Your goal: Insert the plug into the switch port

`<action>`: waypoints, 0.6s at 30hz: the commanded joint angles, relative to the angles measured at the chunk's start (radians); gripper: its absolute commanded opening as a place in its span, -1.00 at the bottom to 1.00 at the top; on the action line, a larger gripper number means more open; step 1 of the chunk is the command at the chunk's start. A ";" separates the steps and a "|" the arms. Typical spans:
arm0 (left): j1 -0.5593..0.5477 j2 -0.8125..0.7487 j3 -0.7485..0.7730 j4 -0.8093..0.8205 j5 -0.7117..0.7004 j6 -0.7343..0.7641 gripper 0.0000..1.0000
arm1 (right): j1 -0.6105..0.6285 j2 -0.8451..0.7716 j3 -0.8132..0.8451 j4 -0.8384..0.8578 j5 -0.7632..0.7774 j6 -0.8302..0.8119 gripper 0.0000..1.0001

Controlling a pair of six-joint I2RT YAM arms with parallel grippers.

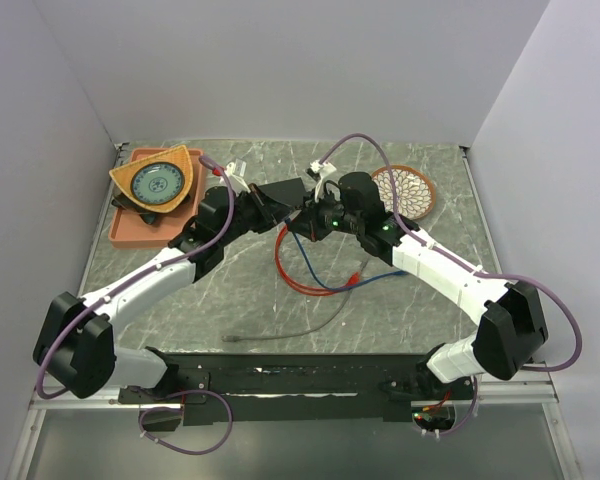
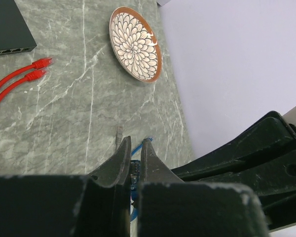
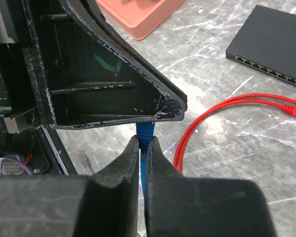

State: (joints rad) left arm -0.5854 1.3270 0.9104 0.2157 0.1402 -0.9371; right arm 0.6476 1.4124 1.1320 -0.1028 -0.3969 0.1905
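Note:
The black switch [image 3: 274, 37] lies flat, its row of square ports [image 3: 266, 69] along the near edge; it also shows in the left wrist view [image 2: 7, 27]. Under the arms in the top view I cannot make it out. My left gripper [image 2: 134, 140] is shut on the blue plug [image 2: 131, 173], held above the table. My right gripper [image 3: 144, 138] is shut on the blue cable [image 3: 146, 129] just behind that plug, right under the left gripper's finger [image 3: 113, 89]. The two grippers meet mid-table in the top view, left [image 1: 292, 198] and right [image 1: 306, 216]. The blue cable [image 1: 315, 278] trails down to the table.
A red cable [image 1: 283, 268] loops on the table, its two plugs [image 2: 39, 69] lying near the switch. A grey cable [image 1: 280, 333] lies near the front edge. A patterned plate [image 1: 408, 190] sits back right. An orange tray [image 1: 130, 232] holding a dish [image 1: 158, 180] sits back left.

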 commanded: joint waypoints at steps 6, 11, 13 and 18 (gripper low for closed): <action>-0.005 0.023 0.068 0.013 0.015 0.014 -0.74 | 0.014 -0.006 0.029 0.023 0.091 -0.002 -1.00; -0.005 0.031 0.091 -0.036 -0.040 0.081 0.42 | 0.012 -0.026 -0.014 0.021 0.130 -0.003 -1.00; -0.004 0.040 0.126 -0.068 -0.086 0.112 0.71 | 0.012 -0.041 -0.041 0.034 0.154 -0.002 -1.00; 0.021 0.135 0.232 -0.186 -0.174 0.230 0.82 | 0.004 -0.105 -0.158 0.057 0.199 -0.003 -1.00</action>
State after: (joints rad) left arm -0.5846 1.3952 1.0462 0.1036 0.0528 -0.8192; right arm 0.6540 1.3834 1.0412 -0.0887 -0.2615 0.1925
